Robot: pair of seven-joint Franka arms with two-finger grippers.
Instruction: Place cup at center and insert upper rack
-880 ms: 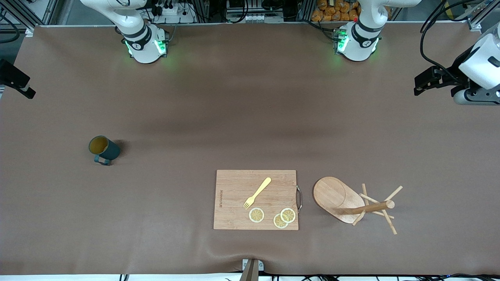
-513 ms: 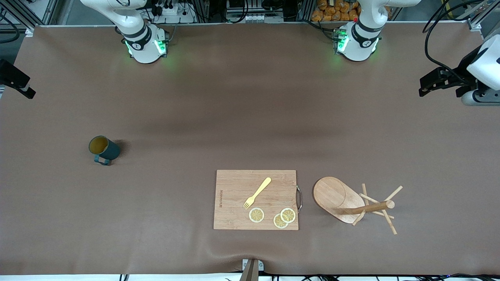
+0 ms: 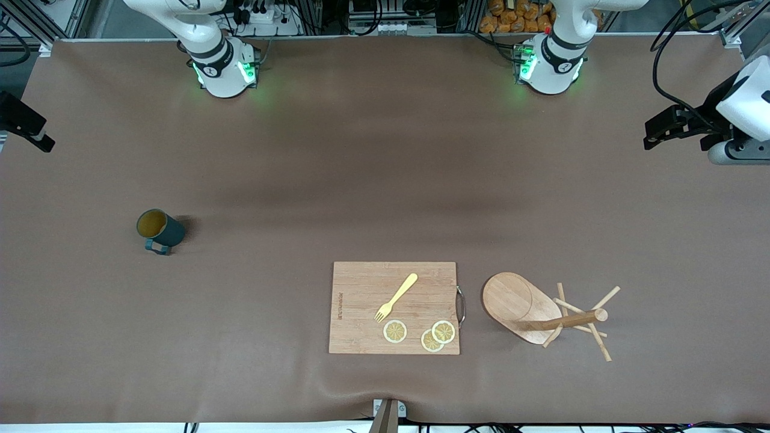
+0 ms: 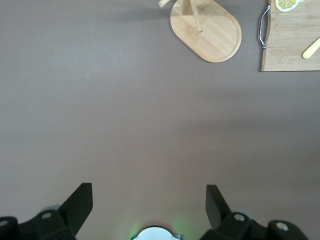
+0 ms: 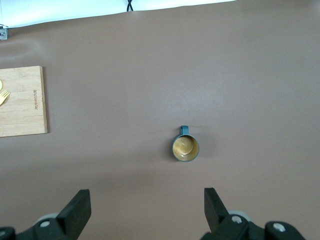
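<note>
While both hands hang released, right hand (image 5: 144,210) over cup (image 5: 185,147), left hand (image 4: 147,205) fingertips in view, upper rack (image 4: 206,29) peg ends cut off at 12 o'clock.

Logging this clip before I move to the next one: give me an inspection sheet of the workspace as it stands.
Surface: brown table cover, slightly rippled at the edge nearest the front camera.
Job's things: cup upright toward the right arm's end; upper rack standing upright beside the cutting board.
Clutter: cutting board carrying a yellow fork and three lemon slices.
Grippers: left gripper open, over bare cover; right gripper open, high above the cup.
Cables: black cables by the left arm.
Surroundings: metal framing past the bases.
</note>
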